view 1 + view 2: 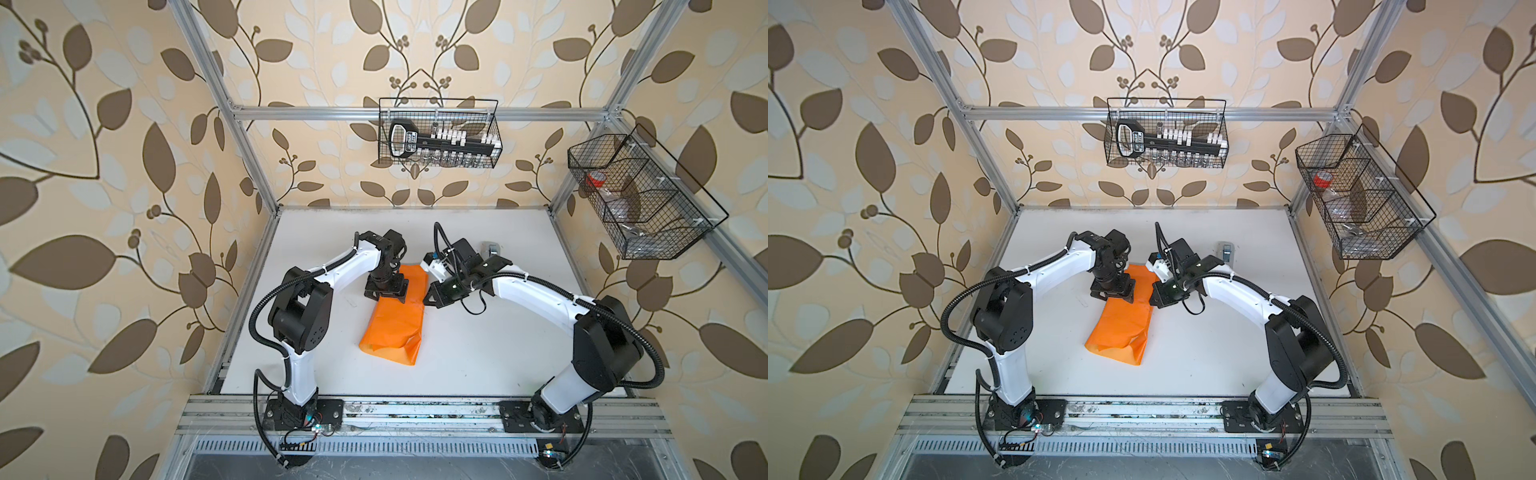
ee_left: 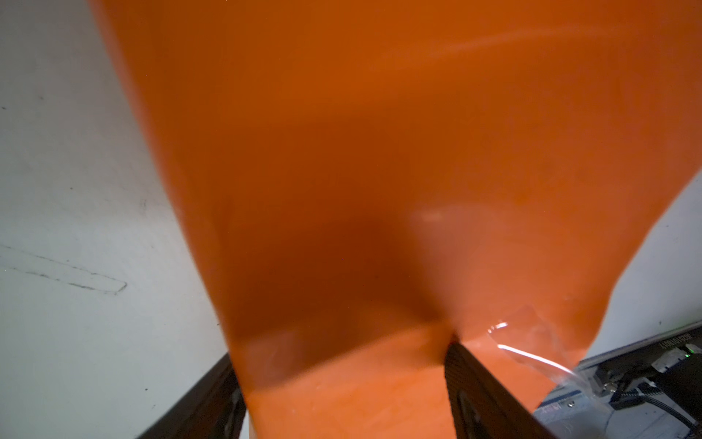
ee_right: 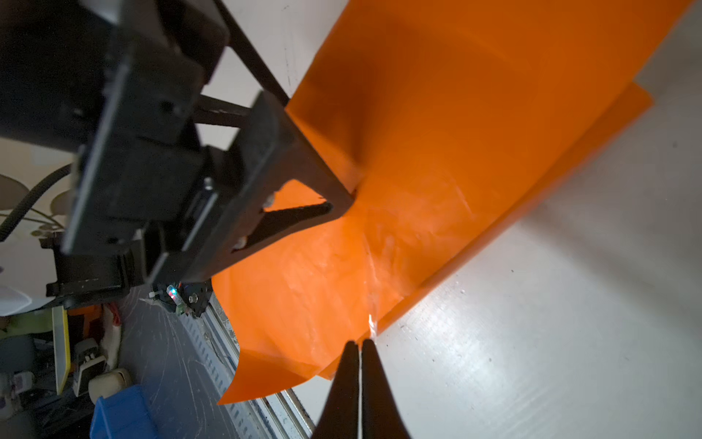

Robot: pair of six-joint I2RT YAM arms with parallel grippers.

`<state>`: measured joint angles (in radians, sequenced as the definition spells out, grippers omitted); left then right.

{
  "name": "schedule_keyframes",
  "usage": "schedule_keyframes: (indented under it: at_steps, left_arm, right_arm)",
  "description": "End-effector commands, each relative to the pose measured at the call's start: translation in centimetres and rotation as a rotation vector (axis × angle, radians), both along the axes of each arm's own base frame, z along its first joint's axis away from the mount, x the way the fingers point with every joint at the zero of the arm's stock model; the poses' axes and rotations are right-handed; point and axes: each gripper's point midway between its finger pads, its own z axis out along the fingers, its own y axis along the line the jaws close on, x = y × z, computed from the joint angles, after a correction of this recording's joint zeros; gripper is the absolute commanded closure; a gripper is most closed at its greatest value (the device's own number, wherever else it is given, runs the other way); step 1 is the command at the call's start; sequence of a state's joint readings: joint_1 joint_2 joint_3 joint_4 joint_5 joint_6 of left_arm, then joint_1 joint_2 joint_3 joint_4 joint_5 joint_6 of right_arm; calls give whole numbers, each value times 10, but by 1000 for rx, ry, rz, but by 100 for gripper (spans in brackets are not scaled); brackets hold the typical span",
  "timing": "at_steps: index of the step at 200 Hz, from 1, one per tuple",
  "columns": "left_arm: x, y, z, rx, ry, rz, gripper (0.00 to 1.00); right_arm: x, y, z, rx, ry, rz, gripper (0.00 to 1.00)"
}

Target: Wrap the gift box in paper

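Paper point(image 1: 395, 322) lies in the middle of the white table point(image 1: 490, 357). It is one bright orange, slightly glossy sheet folded over into a long bundle running from the near side toward the back. The box is not visible; in the left wrist view the sheet rises over a squared hump. A lower layer sticks out along one long side, and the near end is ruffled and curls up, stopping short of the table's front edge. Bare tabletop lies open on both sides, widest on the right and at the back. Two arms meet over the far half of the bundle. The left gripper point(image 1: 387, 298) straddles the hump, its fingers point(image 2: 478, 384) wide apart and pressed against the paper on both sides. The right gripper point(image 3: 359, 344) is pressed together, its tips just at the paper's long edge, beside a glinting strip of clear tape point(image 3: 374, 304). Two wire baskets point(image 1: 436, 100) point(image 1: 648, 232) hang on the frame. One small grey tape dispenser point(image 1: 490, 249) stands behind the right arm.
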<state>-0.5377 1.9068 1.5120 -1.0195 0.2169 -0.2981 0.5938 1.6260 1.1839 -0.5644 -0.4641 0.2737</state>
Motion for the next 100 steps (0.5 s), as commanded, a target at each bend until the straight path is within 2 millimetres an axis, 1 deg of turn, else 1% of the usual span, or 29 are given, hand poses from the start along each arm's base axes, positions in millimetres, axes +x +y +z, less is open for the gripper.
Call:
schedule_keyframes:
  at_steps: [1,26,47,66,100]
  left_arm:
    - [-10,-5,-29,31,58,-4,21]
    - [-11,-4,-29,33,59,-4,20]
    - [-11,-4,-29,35,59,-7,21]
    - [-12,-3,-29,37,59,-5,20]
    - [-12,-3,-29,37,59,-6,21]
  right_arm:
    - [9,15,6,44,-23,-19,98]
    - [15,24,0,69,-5,-27,100]
    - [14,27,-11,62,18,-19,100]
    - [12,28,-22,50,37,-15,100]
    - [13,21,-45,-2,54,-37,100]
